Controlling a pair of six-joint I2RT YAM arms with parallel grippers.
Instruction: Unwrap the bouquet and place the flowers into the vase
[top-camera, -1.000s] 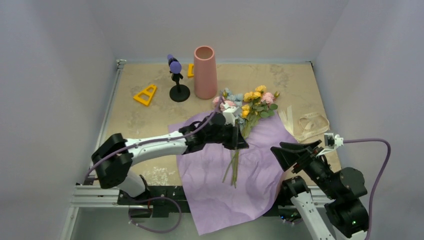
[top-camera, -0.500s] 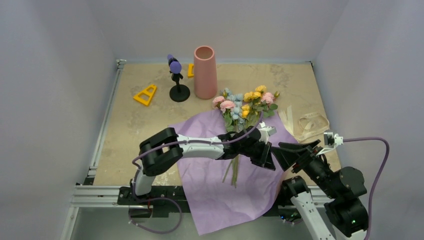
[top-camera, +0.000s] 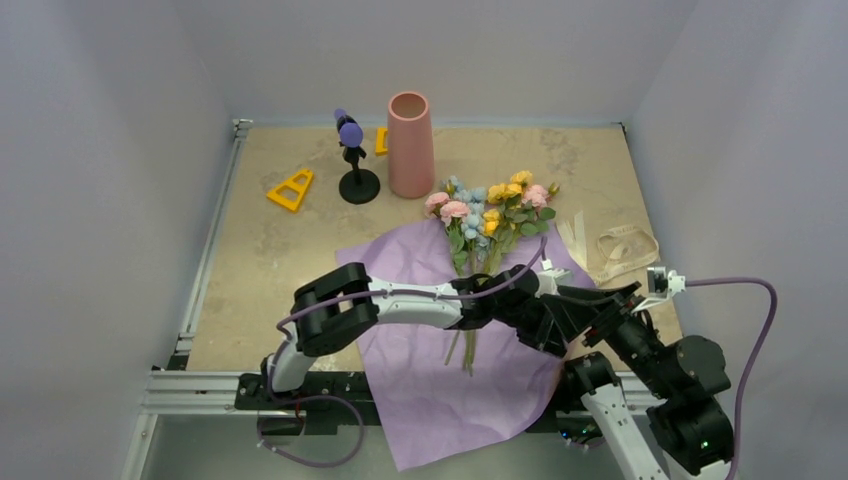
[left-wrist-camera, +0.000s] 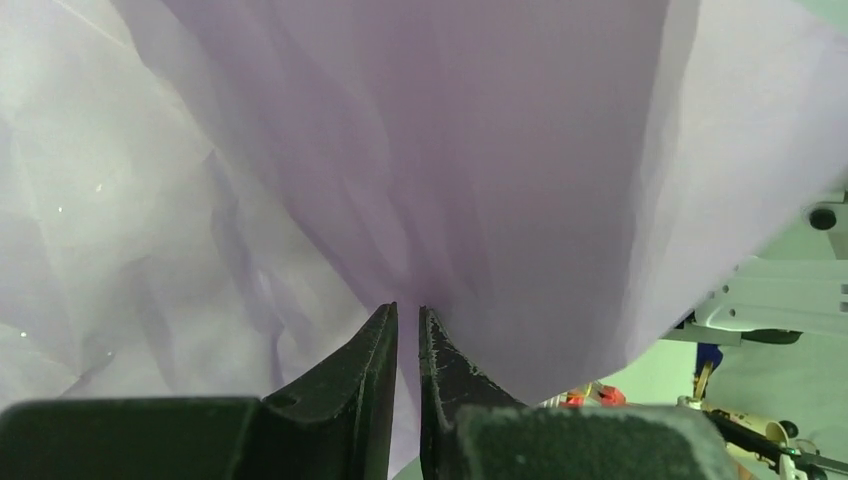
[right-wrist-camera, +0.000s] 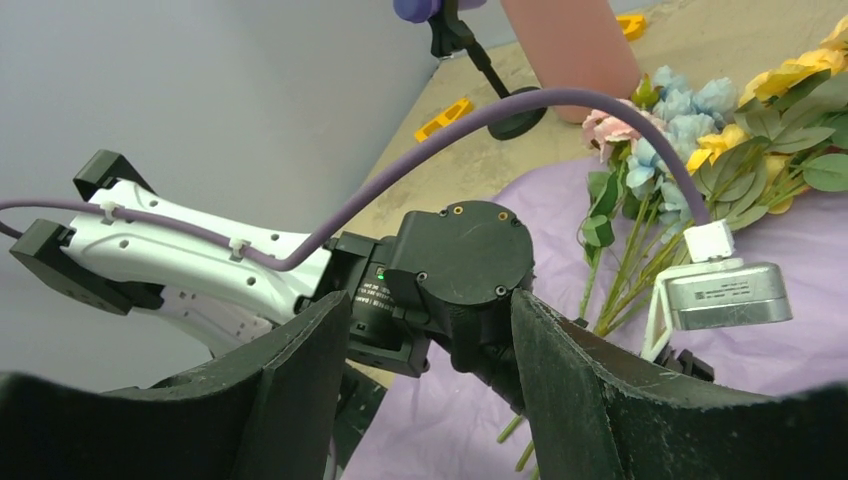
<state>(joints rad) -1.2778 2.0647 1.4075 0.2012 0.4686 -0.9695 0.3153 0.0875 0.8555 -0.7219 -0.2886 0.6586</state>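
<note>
Swinging away from the thin green stems (top-camera: 467, 350) over the last second, the left gripper (left-wrist-camera: 408, 312) now sits at the right edge of the crinkled lilac paper wrap (top-camera: 430, 385). Its jaws are nearly together and empty. That suggests the paper is not being drawn clear of the flowers. The right gripper (right-wrist-camera: 425, 300) hangs just beside it, jaws apart and empty. The bunch of small pink, yellow and pale-blue artificial roses (top-camera: 490, 210) lies on the paper's far end, near the tall salmon-pink tapered vase (top-camera: 410, 145). Counted on the bench (top-camera: 260, 250): one vase, one bunch, one sheet, one loose cream ribbon (top-camera: 620, 250), one black stand with purple top (top-camera: 353, 165), two yellow plastic frames (top-camera: 291, 189).
</note>
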